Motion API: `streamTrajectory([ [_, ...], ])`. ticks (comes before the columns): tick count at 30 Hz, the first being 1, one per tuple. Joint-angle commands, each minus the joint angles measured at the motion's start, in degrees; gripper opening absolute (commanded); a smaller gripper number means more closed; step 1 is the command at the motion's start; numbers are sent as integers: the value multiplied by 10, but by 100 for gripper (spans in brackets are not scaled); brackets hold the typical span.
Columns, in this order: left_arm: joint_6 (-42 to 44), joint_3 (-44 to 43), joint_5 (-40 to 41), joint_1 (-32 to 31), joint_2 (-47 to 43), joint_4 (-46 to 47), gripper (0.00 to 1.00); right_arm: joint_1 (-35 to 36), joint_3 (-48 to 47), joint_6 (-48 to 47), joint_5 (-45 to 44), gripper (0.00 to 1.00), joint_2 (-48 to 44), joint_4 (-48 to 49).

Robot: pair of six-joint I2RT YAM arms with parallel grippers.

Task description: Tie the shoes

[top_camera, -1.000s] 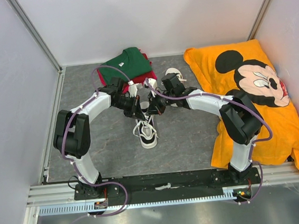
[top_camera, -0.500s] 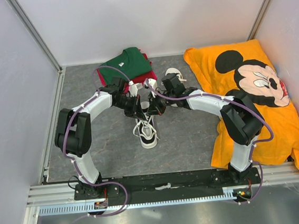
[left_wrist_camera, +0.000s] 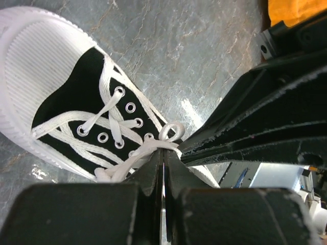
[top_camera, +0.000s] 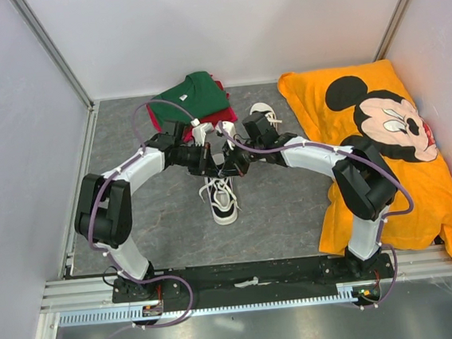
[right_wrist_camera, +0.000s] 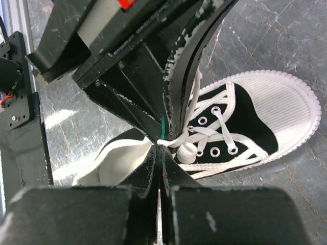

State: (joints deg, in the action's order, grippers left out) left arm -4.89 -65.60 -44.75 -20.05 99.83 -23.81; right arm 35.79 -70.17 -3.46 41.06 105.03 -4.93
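One shoe [left_wrist_camera: 66, 102] sits mid-counter [top_camera: 293, 203]; left claw [left_wrist_camera: 163, 155] and right claw [right_wrist_camera: 159, 153] each clamp its lace [left_wrist_camera: 102, 111]. Knot seems underway; next, right claw releases the lace.

The left gripper [top_camera: 212, 161] and the right gripper [top_camera: 232, 162] meet tip to tip, both closed. Directly under them, toward the bases, lies one shoe [top_camera: 224, 206], its white laces [top_camera: 210, 191] rising to the tips. The second shoe [top_camera: 263, 111] lies just behind the right gripper; a green shirt [top_camera: 192, 94] lies behind the left gripper.

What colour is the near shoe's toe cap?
White and ribbed; the toe cap shows best in the left wrist view.
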Motion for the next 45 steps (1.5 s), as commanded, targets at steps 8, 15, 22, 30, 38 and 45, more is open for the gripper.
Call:
streamTrajectory([
  [8,77,46,-56,0,-24,88,2,-33,-24,8,50,38,-14,-25],
  [15,85,48,-55,0,-24,95,1,-68,-39,33,83,46,-14,-30],
  [22,90,50,-55,0,-25,99,1,-75,-43,32,75,41,16,-20],
  [30,91,50,-57,0,-24,101,1,-72,-47,64,88,42,39,13],
  [38,81,53,-59,0,-22,109,2,-64,-42,80,99,38,47,32],
  [45,82,50,-60,0,-21,112,2,-56,-44,75,97,34,54,31],
])
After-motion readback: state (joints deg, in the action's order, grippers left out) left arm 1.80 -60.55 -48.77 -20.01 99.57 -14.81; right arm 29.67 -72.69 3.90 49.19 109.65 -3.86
